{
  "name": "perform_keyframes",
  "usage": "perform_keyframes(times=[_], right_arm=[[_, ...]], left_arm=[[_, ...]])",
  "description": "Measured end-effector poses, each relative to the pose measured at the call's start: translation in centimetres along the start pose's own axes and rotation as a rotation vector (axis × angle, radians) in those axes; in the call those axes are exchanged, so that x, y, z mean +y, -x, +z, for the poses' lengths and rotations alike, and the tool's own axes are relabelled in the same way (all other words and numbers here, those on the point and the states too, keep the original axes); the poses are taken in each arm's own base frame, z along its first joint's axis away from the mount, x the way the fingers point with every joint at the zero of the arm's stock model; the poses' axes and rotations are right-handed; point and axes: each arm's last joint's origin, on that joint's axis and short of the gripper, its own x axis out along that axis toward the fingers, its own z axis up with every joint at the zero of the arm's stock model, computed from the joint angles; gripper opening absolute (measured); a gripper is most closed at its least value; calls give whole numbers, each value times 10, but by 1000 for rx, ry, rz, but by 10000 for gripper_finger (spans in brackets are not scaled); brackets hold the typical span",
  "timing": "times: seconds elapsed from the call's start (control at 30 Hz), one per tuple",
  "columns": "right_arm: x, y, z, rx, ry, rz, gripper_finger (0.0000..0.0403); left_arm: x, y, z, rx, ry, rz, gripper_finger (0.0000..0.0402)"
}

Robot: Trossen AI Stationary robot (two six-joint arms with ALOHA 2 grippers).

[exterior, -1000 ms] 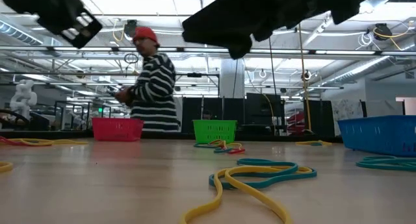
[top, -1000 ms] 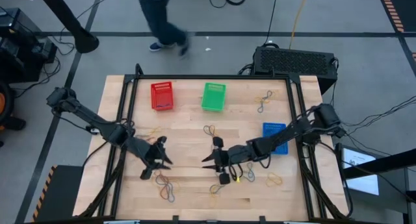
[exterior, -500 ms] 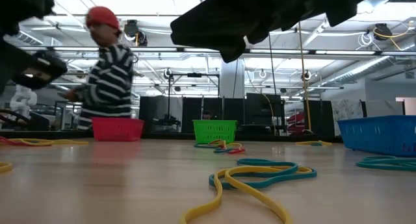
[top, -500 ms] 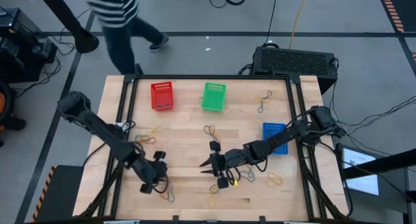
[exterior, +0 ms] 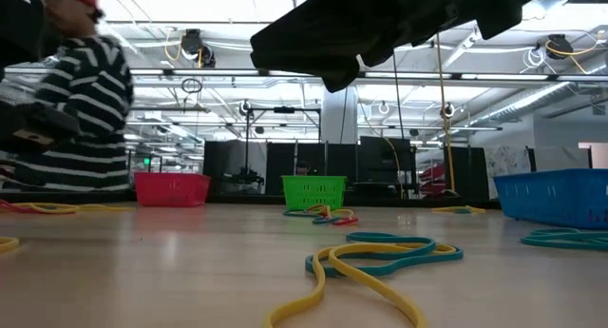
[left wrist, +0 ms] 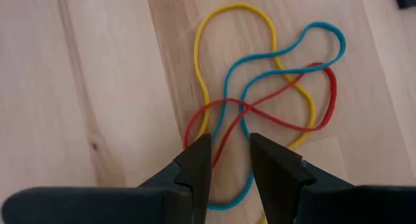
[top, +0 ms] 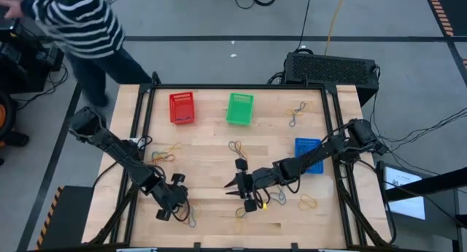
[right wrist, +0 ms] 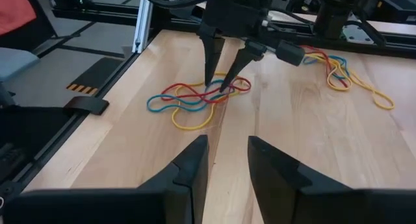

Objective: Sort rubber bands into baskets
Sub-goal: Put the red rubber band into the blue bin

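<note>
While left gripper [left wrist: 227, 156] parts over tangled rubber bands [left wrist: 260, 100], right gripper [right wrist: 225, 160] parted, idle.

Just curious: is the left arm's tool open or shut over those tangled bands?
Open: the left tool shows a gap between its fingers, straddling the tangled rubber bands.

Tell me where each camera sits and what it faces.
High: overhead, straight down on the table; both arms show.
Low: table height, facing the room; dark arm overhead.
Left wrist: over a tangle of rubber bands; left claw open.
Right wrist: level across the table; right claw open.
Shared: both wrist views show that tangle.
</note>
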Motion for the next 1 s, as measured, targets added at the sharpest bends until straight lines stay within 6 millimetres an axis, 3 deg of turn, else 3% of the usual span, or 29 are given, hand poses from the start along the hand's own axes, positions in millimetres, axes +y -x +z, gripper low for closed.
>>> perform_keyframes(times=[0.4,0.53,0.73,1.0], right_arm=[[0,0,-1,15,2,-3,100],[0,0,-1,15,2,-5,100],[-1,0,-1,15,2,-7,100],[-1,0,0,0,0,-6,100]], left_arm=[[3,-3,-8,27,3,9,109],[3,-3,-8,37,3,-7,83],[3,-3,-8,39,4,-10,10],[-1,3,2,-56,-55,11,3]])
